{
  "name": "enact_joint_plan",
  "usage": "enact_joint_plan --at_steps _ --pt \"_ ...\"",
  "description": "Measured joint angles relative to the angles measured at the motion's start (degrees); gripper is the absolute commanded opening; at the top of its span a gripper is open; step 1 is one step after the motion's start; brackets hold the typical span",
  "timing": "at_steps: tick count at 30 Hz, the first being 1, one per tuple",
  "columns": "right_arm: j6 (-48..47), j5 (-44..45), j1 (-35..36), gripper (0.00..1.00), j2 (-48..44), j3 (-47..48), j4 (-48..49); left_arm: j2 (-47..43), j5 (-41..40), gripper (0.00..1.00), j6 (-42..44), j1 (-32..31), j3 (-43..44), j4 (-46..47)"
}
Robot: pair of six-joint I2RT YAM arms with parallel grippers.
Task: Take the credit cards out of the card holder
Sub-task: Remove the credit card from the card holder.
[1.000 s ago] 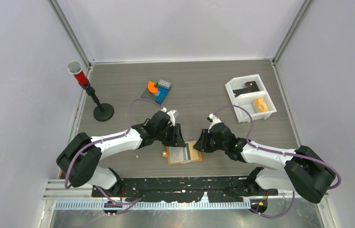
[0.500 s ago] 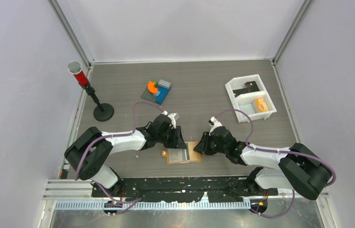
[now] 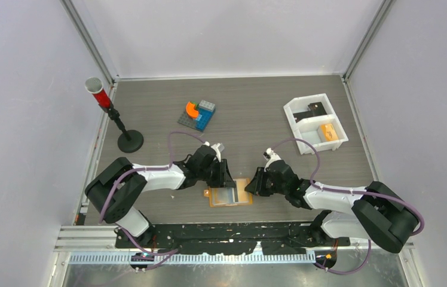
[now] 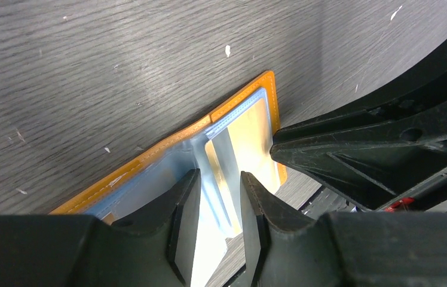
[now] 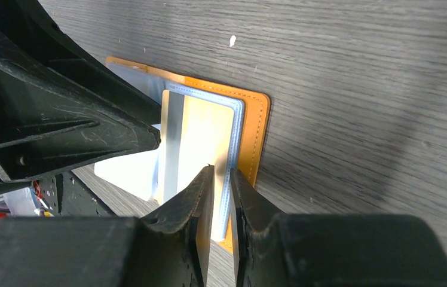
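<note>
Tan-orange card holder, pale blue sleeves, grey woodgrain table

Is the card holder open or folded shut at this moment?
Open. The card holder lies spread flat on the table, and its clear blue sleeves face upward inside the orange border.

card holder: one
white tray: one, two compartments
orange block: one
dark card in tray: one seen
toy-brick build: one
red-topped stand: one
pincers: two, left pincer, right pincer
</note>
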Motion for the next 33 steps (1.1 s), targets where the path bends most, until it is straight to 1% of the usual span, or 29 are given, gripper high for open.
enact_joint_plan --at_steps 8,14,19,23,28,31,33 --pt "0.0 0.17 0.0 0.23 -0.76 -0.39 -0.63 0.0 0.04 0.32 -1.31 -0.07 0.0 -0.11" --pt "0.0 0.2 0.0 0.21 -0.76 -0.39 -0.7 0.96 1.09 0.27 -2.38 -0.07 0.04 0.57" --pt "-0.04 0.42 0.0 0.12 -0.76 -0.39 -0.9 0.98 1.29 0.23 -2.45 -0.09 0.04 0.57" --pt "0.09 0.42 0.0 0.11 -0.76 -0.39 -0.92 0.98 1.7 0.21 -2.47 -0.11 0.04 0.79" --pt "0.39 0.39 0.0 0.1 -0.76 -0.87 -0.24 0.98 1.97 0.11 -2.64 -0.04 0.02 1.11" --pt "0.57 0.39 0.0 0.1 -0.76 -1.01 -0.07 0.96 1.88 0.0 -2.86 0.07 -0.31 1.62" --pt "0.63 0.37 0.0 0.08 -0.76 -1.07 0.07 0.9 1.84 0.0 -3.08 0.11 -0.72 1.86"
